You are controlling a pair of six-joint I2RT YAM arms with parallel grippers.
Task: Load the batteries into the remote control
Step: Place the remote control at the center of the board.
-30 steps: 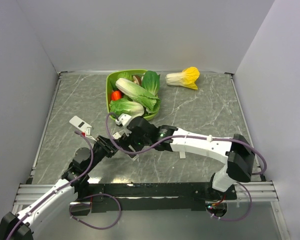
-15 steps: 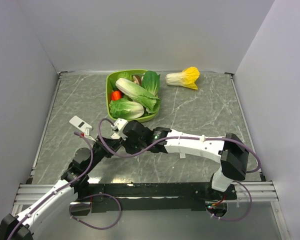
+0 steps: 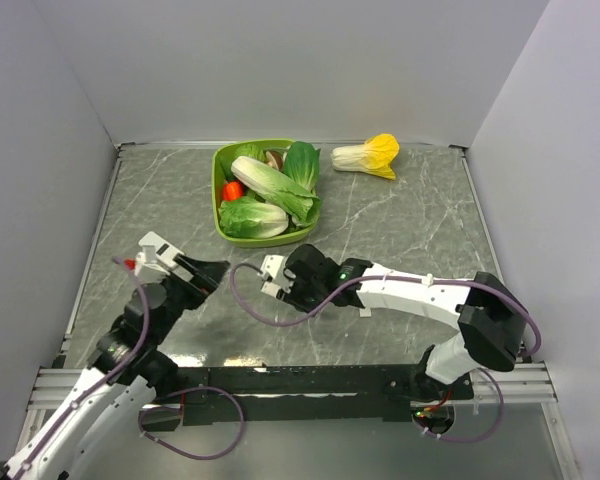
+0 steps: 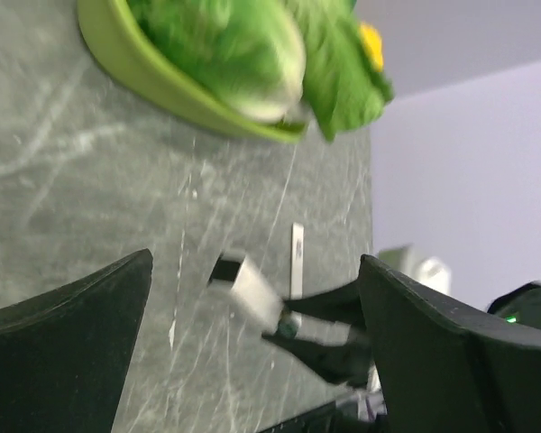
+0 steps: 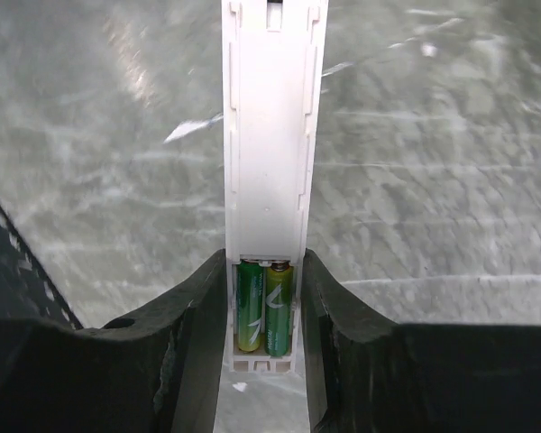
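Lower centre, top cam: my R gripper (image 3: 275,282) pinches the remote control (image 5: 269,135) by its side edges. Both batteries (image 5: 264,307) sit side by side in the open bay, bottom centre of the wrist cam. L gripper (image 3: 205,272) hovers just left, fingers spread, empty. My read: hold the casing level w/ firm grip so the cells don't roll out.

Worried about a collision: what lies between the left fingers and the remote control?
Left wrist view: only bare table before the remote control. Top view: the right arm's purple cable loops into that gap.
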